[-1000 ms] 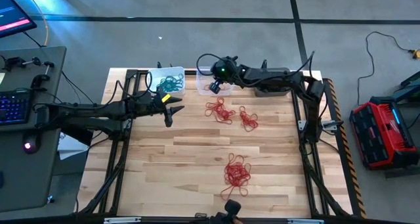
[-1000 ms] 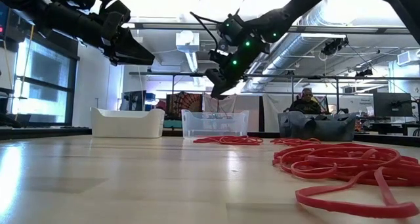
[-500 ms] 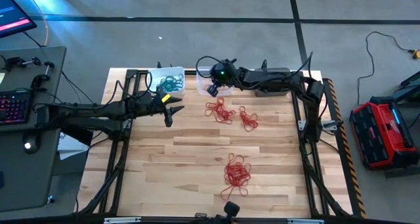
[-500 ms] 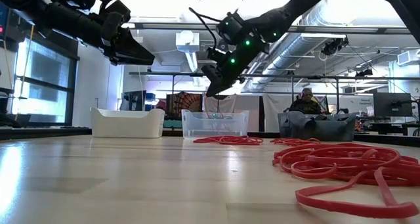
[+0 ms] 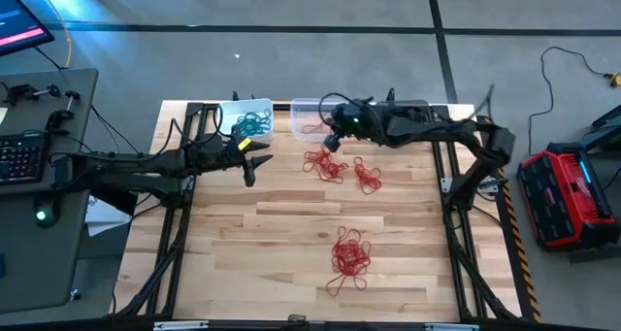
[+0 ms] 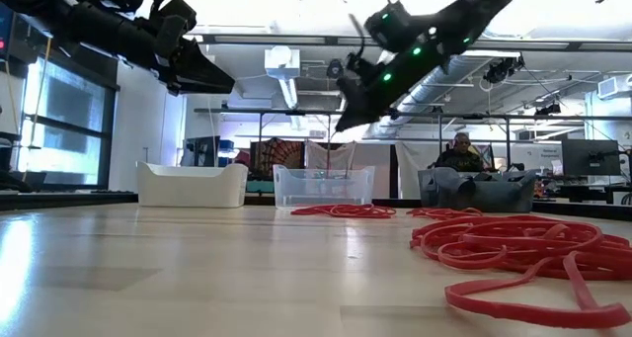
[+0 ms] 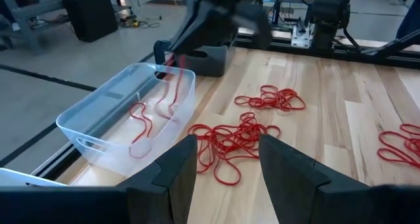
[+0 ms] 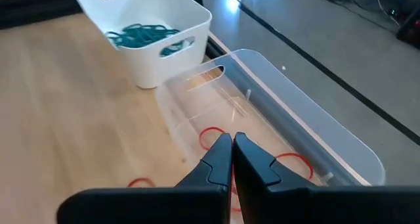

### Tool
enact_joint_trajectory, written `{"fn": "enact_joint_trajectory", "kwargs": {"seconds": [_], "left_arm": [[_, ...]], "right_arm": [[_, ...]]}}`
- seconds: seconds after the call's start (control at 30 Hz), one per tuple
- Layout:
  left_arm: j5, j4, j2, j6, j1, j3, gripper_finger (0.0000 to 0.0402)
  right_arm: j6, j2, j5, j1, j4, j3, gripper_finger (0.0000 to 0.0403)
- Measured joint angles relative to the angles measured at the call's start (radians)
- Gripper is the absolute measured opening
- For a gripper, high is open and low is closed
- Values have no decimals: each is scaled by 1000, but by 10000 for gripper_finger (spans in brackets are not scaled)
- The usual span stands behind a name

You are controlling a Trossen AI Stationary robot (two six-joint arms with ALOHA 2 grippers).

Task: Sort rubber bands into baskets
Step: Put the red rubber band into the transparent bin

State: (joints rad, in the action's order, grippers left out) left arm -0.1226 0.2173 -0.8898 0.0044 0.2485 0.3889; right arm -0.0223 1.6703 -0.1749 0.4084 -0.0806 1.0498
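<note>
Three red rubber band piles (image 5: 351, 252) remain on the bench; the clear basket (image 8: 275, 119) at the far edge holds a few. Our right gripper (image 5: 331, 142), pinched shut and empty, should open before descending; left gripper (image 5: 254, 156) waits, partly open.

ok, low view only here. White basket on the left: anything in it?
Observer: Yes. The right wrist view shows teal rubber bands lying in the white basket.
Operator: Clear one?
Observer: A few red rubber bands lie in the clear basket.
Operator: How many loose piles on the table?
Observer: Three red piles from above: two just in front of the clear basket and a bigger one nearer the front edge.
Operator: Left gripper?
Observer: The left gripper is open and empty, over bare wood beside the white basket.
</note>
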Motion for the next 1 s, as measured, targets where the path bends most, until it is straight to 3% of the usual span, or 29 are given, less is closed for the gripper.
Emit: {"fn": "enact_joint_trajectory", "kwargs": {"seconds": [0.17,0.37,0.7,1.0], "left_arm": [[-1,12,0,0,0,0,156],[-2,22,0,0,0,0,156],[-1,21,0,-1,0,0,156],[-1,21,0,-1,0,0,156]], "right_arm": [[0,-140,-3,-43,50,-68,0],[-4,-272,-10,-96,266,-84,0],[-88,-300,-22,-155,594,-84,0],[-64,-300,-68,-172,346,-84,0]]}}
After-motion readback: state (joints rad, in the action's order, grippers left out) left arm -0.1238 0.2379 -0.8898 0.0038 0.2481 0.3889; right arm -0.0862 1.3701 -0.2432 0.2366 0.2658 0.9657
